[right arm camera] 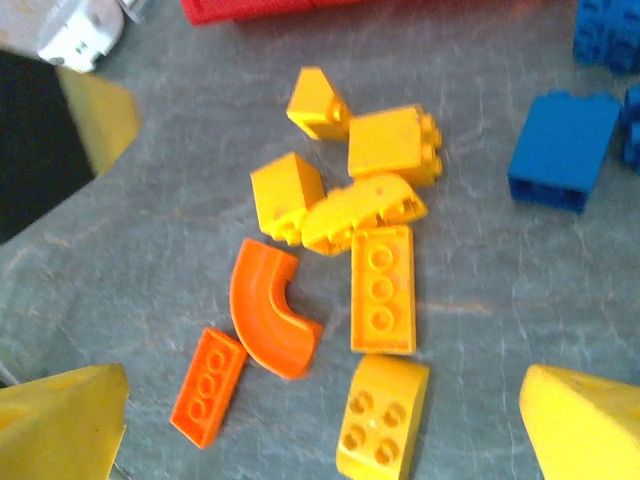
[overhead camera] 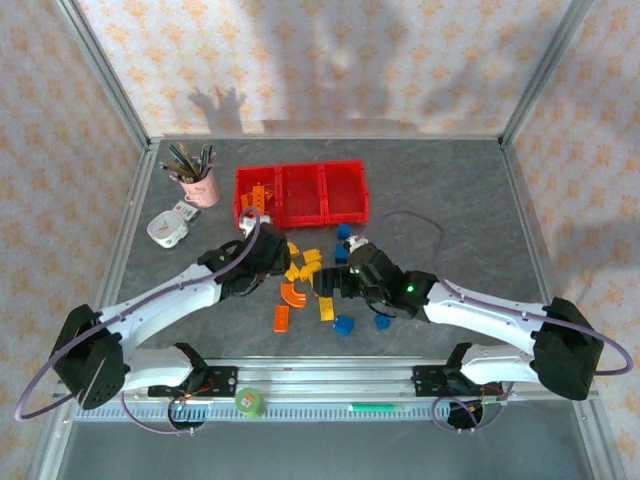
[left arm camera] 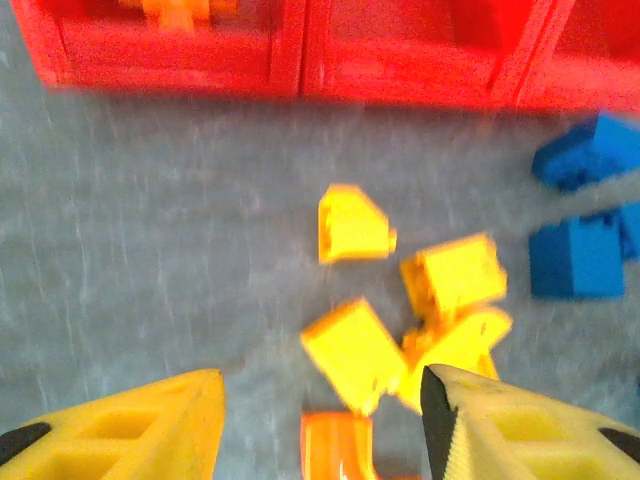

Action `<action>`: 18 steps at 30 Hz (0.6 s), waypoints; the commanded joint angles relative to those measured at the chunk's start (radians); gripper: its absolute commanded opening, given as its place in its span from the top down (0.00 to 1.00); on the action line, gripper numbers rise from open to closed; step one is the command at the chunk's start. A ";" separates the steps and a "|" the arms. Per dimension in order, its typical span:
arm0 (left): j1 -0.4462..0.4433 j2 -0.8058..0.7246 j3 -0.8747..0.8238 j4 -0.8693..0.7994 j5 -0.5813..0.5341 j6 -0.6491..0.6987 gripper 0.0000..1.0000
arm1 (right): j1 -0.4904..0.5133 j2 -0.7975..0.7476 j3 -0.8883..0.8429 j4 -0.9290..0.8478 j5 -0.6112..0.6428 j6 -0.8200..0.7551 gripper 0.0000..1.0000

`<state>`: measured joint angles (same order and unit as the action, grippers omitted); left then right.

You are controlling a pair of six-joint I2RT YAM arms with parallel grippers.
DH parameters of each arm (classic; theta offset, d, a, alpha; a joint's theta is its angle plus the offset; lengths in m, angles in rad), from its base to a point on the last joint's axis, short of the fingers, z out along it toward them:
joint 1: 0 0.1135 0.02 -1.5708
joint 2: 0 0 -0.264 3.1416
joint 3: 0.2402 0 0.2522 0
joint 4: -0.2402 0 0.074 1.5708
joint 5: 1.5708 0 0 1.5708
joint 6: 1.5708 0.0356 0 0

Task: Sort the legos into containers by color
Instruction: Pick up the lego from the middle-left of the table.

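- Your left fingers [left arm camera: 130,425] are part open and hold nothing. An orange quarter-arch brick [left arm camera: 338,445] lies on the counter in the gap between them, ungripped.
- Your right fingers [right arm camera: 585,425] are wide open and empty, hanging over the same pile.
- The legos [overhead camera: 300,278], small glossy hard-plastic bricks in orange, yellow and blue, lie loose on the grey mottled counter [overhead camera: 450,210]. They sit just in front of the bright-red three-bin plastic tray [overhead camera: 322,195]. A few orange pieces [overhead camera: 255,198] already sit in its left bin.
- Both arms crowd one small pile, so if you lower them together the heads could knock each other.
- The yellow cluster [right arm camera: 345,190] is several bricks touching. Closing on one will likely drag or flick its neighbours.
- The quarter-arch is smooth and curved, so expect it to squirt out if you pinch across the bend.
- The flat orange plate [right arm camera: 208,385] lies thin and low, and the fingers may scrape the counter before they catch it.
- The blue block [right arm camera: 563,150] is square-sided and stands apart from the yellow cluster, so it looks like the safest grab.
- The tray walls look low, so a brick dropped from high may bounce into the wrong bin.
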<state>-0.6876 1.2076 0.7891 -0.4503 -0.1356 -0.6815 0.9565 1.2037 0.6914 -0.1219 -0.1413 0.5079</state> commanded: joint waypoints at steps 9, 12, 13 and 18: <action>-0.254 -0.091 -0.176 -0.083 0.010 -0.256 0.38 | 0.075 -0.070 -0.137 0.026 0.064 0.107 0.00; -0.284 -0.060 -0.197 -0.064 0.013 -0.274 0.36 | 0.076 -0.093 -0.174 0.046 0.075 0.122 0.00; -0.291 -0.046 -0.201 -0.057 0.011 -0.276 0.36 | 0.075 -0.101 -0.184 0.052 0.080 0.128 0.00; -0.310 0.041 -0.198 -0.030 0.005 -0.278 0.35 | 0.075 -0.113 -0.194 0.050 0.092 0.130 0.00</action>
<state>-0.9844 1.2163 0.6003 -0.4992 -0.1150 -0.9318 1.0271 1.1114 0.5022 -0.1040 -0.0925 0.6209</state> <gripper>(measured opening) 0.646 0.997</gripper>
